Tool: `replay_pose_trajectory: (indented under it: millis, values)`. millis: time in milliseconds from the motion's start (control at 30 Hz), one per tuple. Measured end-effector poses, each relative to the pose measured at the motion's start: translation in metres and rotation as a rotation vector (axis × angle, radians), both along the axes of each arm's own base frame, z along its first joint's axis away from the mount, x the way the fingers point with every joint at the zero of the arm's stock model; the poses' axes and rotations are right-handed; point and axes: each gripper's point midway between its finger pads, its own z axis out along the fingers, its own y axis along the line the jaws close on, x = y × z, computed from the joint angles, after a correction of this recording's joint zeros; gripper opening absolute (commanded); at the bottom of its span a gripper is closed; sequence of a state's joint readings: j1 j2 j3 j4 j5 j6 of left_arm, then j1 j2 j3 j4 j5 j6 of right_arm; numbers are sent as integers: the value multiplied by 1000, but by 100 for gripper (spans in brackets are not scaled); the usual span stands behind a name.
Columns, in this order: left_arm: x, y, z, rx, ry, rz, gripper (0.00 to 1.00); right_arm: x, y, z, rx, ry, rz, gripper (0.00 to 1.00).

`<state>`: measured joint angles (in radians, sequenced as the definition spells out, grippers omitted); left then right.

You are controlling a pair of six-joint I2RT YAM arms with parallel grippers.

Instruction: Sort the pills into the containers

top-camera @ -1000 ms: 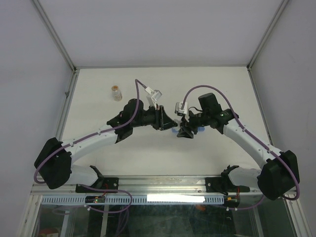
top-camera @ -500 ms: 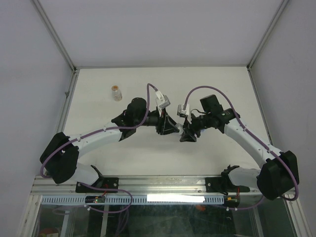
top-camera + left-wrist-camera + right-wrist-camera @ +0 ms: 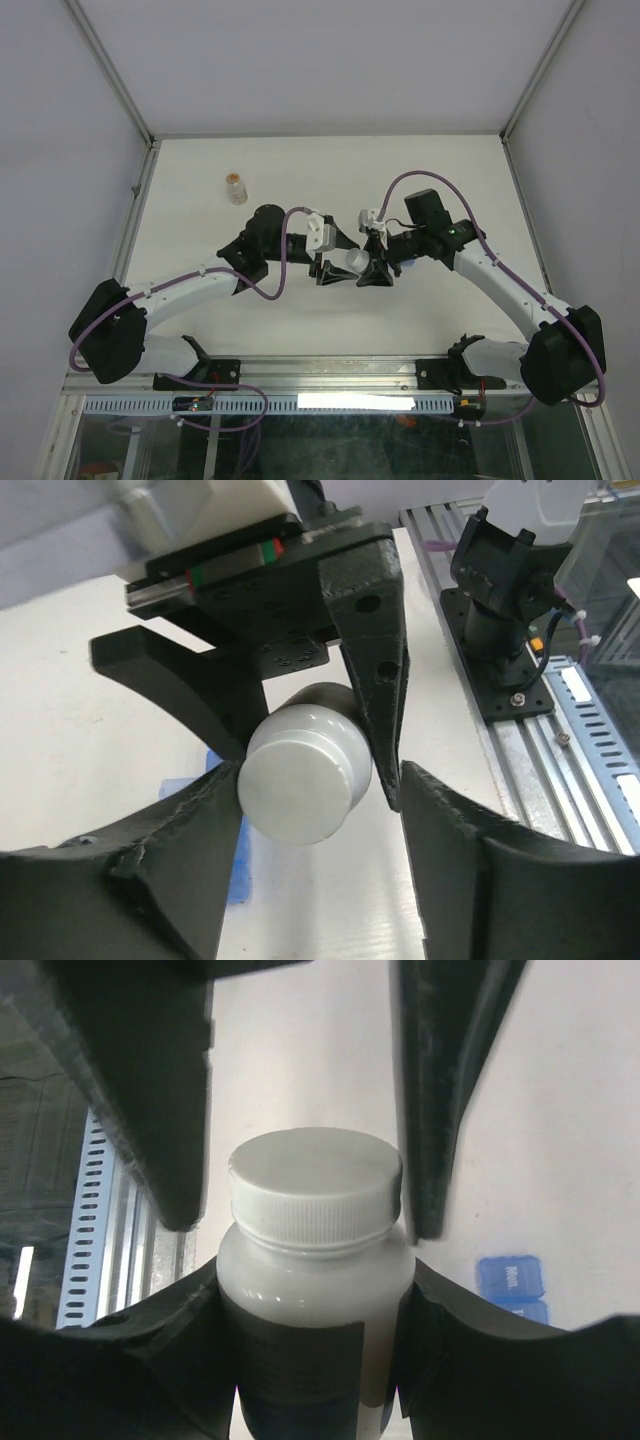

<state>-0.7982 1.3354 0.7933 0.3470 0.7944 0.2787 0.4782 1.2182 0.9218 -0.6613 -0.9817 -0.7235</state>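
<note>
A white pill bottle [image 3: 315, 1290] with a ribbed white cap [image 3: 315, 1185] and a dark label is held above the table, and my right gripper [image 3: 312, 1270] is shut on its body. In the top view the bottle [image 3: 352, 262] lies between the two grippers. My left gripper [image 3: 318, 785] faces the cap [image 3: 305, 780] end-on and is open, one finger [image 3: 150, 880] beside the cap and a gap on the other side. The blue containers [image 3: 510, 1282] lie on the table below, partly hidden [image 3: 240, 870]. No pills show.
A small clear bottle [image 3: 236, 188] with tan-orange contents stands at the back left of the white table [image 3: 450, 180]. A metal rail [image 3: 330, 372] with the arm bases runs along the near edge. Grey walls close in the sides and back.
My left gripper has turned at the wrist and its jaws have widened around the cap. The white bottle now shows between the two grippers. The right gripper keeps its hold.
</note>
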Motion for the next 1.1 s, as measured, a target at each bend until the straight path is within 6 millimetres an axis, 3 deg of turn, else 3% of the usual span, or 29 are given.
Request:
replay_pose_trajectory:
  millis: [33, 100, 267, 533, 667, 800, 867, 967, 1100]
  values:
    - [-1, 0, 1, -4, 0, -3, 96, 2, 2, 2, 13, -14, 3, 0]
    - [-3, -1, 1, -8, 2, -6, 99, 6, 5, 6, 31, -39, 7, 0]
    - [-5, 6, -3, -10, 25, 30, 99, 10, 8, 12, 56, -69, 14, 0]
    - [-9, 37, -2, -100, 128, 211, 99, 11, 9, 13, 63, -74, 18, 0]
    - [-8, 53, 17, -186, 270, 327, 99, 11, 9, 13, 64, -74, 19, 0]
    - [-14, 68, 33, -333, 455, 381, 89, 11, 9, 13, 64, -73, 19, 0]
    - [-13, 71, 30, -361, 565, 410, 84, 11, 10, 12, 63, -71, 19, 0]
    - [-5, 70, 23, -360, 694, 488, 84, 11, 10, 12, 61, -68, 19, 0]
    - [-4, 53, 28, -308, 764, 593, 82, 11, 10, 11, 60, -67, 19, 0]
